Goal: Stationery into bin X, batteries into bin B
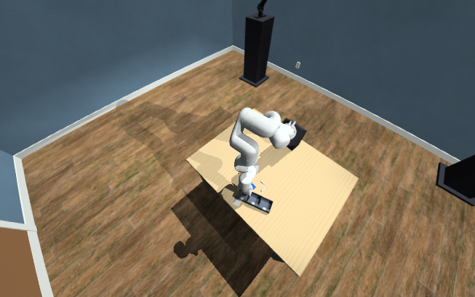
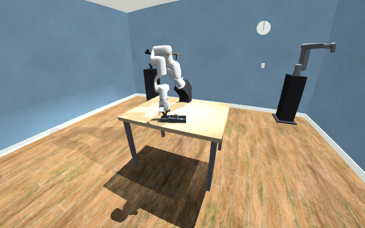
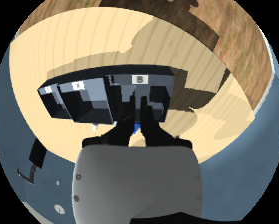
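Right now we see bin B directly at the claw, its fingers almost together over the opening; how deep they reach we cannot tell. Bin X adjoins B, to the claw's left in the wrist view, with a third bin beyond it. Near the claw, on the arm's base side, we see a blue item and two small white pieces. Beneath everything lies the worktop.
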You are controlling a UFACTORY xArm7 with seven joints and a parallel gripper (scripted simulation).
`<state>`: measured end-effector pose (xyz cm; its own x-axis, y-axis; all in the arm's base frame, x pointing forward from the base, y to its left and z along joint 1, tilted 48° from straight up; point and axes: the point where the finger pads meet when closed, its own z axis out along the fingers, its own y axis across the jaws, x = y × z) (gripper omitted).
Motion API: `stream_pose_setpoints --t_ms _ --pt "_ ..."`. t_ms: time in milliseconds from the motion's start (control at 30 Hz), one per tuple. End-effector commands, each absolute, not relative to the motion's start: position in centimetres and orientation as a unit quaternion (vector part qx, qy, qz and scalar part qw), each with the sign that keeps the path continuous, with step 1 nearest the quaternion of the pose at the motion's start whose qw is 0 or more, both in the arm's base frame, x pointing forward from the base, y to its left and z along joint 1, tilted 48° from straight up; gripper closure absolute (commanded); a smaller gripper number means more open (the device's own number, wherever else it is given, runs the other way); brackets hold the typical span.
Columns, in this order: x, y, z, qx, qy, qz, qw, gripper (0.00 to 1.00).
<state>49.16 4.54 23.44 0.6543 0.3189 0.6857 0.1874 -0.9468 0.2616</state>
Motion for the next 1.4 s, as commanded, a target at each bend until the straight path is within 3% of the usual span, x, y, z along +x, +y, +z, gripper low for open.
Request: stream_pose_setpoints --t_ms 0,1367 --pt "50.42 4.47 22.51 0.903 0.137 0.397 0.094 0.93" --pt "51.06 4.41 21.91 0.903 0.137 0.396 0.094 0.93"
